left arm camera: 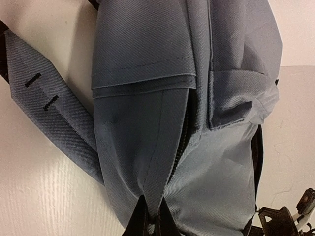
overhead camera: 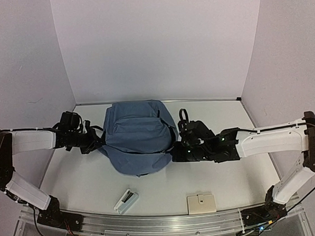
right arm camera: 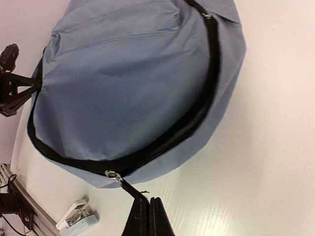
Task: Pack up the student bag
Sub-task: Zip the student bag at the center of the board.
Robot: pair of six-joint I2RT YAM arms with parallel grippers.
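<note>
The slate-blue student bag [overhead camera: 137,134] lies flat in the middle of the table. My left gripper [overhead camera: 97,144] is at its left side, shut on a fold of the bag's fabric [left arm camera: 156,196] beside a black zipper seam. My right gripper [overhead camera: 176,152] is at the bag's right front edge. In the right wrist view it [right arm camera: 149,200] is shut on the black zipper pull cord [right arm camera: 129,188], which runs taut to the silver slider [right arm camera: 113,177] on the bag's black zipper band [right arm camera: 197,113].
A white and light-blue stapler [overhead camera: 126,200] lies near the front edge; it also shows in the right wrist view [right arm camera: 76,221]. A beige square pad [overhead camera: 201,203] lies to its right. A metal rail [overhead camera: 163,223] runs along the front. Walls enclose the table.
</note>
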